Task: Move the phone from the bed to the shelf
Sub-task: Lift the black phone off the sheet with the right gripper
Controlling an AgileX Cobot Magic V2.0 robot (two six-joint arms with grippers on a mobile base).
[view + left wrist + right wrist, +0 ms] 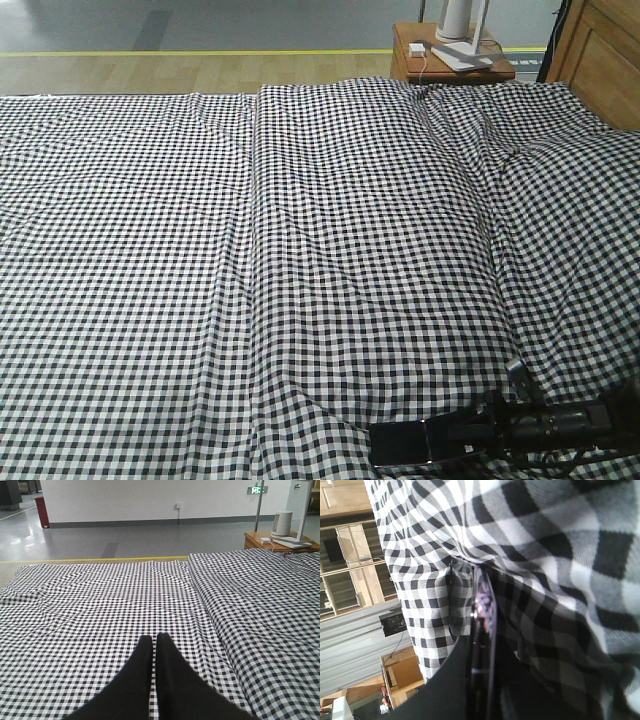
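Observation:
The phone lies flat and dark at the near edge of the bed, which is covered by a wrinkled black-and-white check sheet. My right gripper reaches in from the right and is shut on the phone's end. In the right wrist view the phone shows edge-on, its glossy rim between the two black fingers of the right gripper, with the sheet pressed close around it. My left gripper hovers over the bed, shut and empty. A pale wooden shelf with open compartments shows beyond the sheet.
An orange-brown side table stands past the bed's far right corner with a white lamp base and a small white adapter on it. A wooden panel rises at the far right. Grey floor with a yellow line lies beyond the bed.

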